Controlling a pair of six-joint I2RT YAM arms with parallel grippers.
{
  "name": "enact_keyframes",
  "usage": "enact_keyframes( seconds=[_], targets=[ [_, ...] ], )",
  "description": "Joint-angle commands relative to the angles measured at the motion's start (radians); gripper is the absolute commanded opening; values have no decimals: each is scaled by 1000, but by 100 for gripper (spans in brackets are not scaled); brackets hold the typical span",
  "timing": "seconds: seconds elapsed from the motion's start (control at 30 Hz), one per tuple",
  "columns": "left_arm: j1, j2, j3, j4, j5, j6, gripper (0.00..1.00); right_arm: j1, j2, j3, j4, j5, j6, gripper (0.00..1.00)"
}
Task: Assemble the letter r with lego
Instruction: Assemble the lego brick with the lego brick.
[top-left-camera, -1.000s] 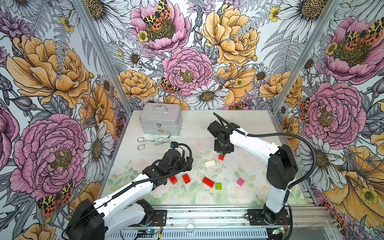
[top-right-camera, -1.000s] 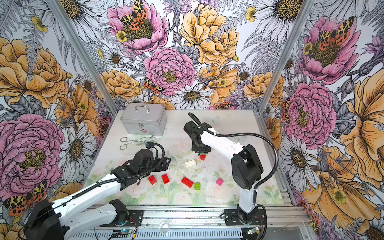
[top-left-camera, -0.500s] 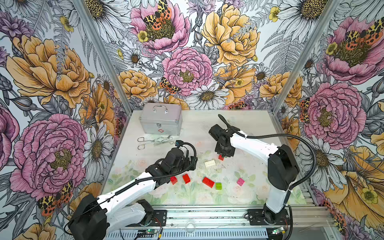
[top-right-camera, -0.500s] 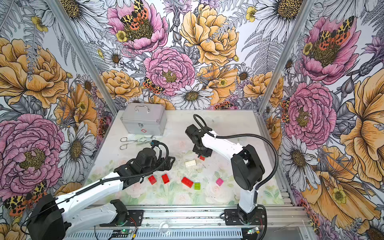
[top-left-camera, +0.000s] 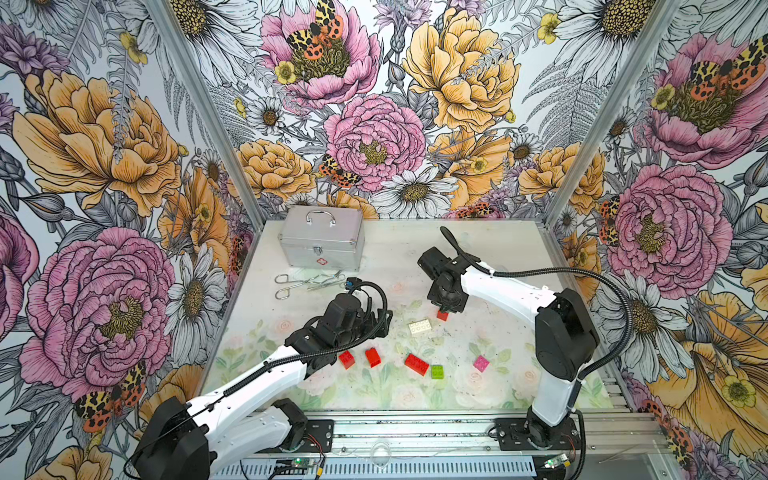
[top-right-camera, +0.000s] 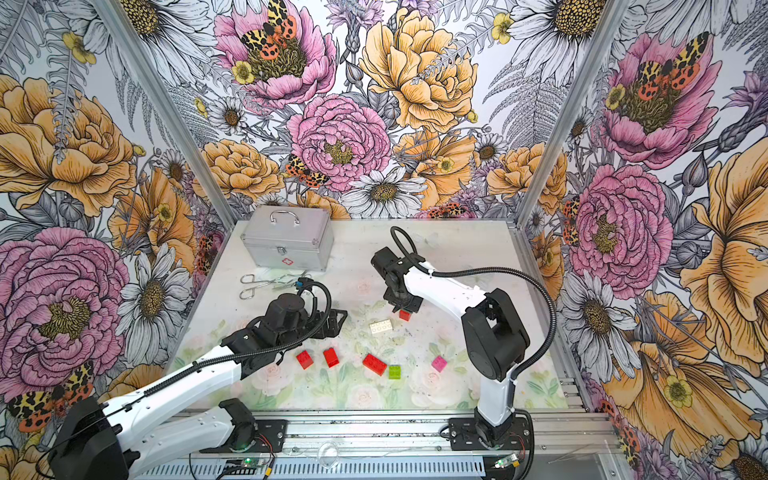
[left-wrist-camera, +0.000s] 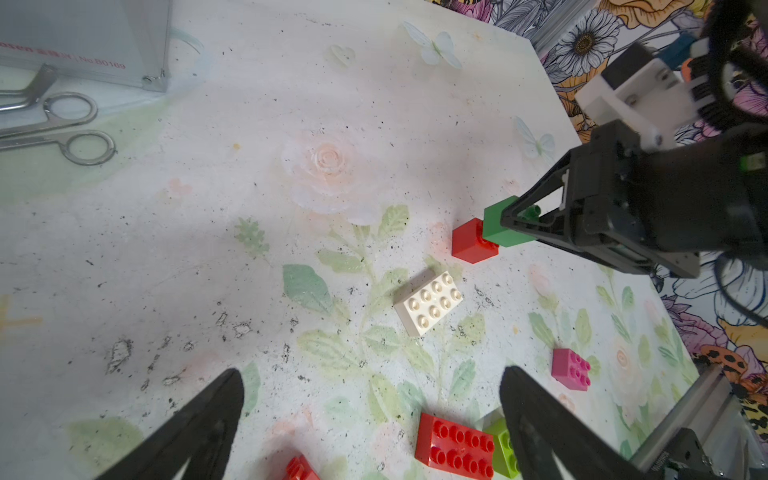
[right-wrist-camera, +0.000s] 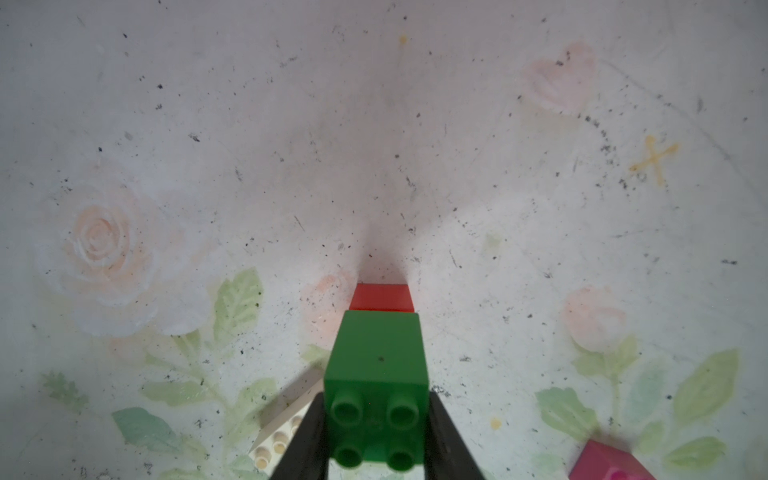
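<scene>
My right gripper (right-wrist-camera: 376, 432) is clamped tight on a dark green brick (right-wrist-camera: 376, 357), one finger against each side wall, its four studs facing up toward my wrist. I am holding it down on a small red brick (left-wrist-camera: 469, 245) that stands on the table (top-left-camera: 478, 245) near the middle, just beyond the white brick (top-left-camera: 419, 327). In the left wrist view the green one sits over one edge of the red rather than square on it. In my right wrist view a strip of red shows past its far side. Whether the studs have bitten I can't tell.

My left gripper (left-wrist-camera: 370, 374) has its fingers spread wide with nothing between them. It hangs over the table close to the front row of loose pieces.

I'd judge the letter barely begun: at best two bricks are joined, the foot of the stem. The rest lies loose. That is a loose red brick (top-left-camera: 346, 359) and a second loose red brick (top-left-camera: 372, 357) side by side near my left arm, and a long red brick (top-left-camera: 417, 364) with a lime green brick (top-left-camera: 436, 371) just beside its end. There is also a pink brick (top-left-camera: 481, 363) toward my right arm, and the white one. The stem needs more height, and the short arm of the r is not yet started.

The pieces are glossy hard plastic with round studs — the white one lies flat, eight studs up, while the green is a squat square block, clean-edged and smaller than my fingers' reach.
</scene>
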Motion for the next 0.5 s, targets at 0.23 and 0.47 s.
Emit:
enact_keyframes(
  seconds=[0.23, 0.47],
  targets=[
    [8, 2, -2, 13, 33, 23, 98, -18, -4, -14, 33, -13, 18, 21],
    [8, 8, -5, 22, 43, 23, 98, -23, -14, -51, 44, -21, 17, 22]
  ],
)
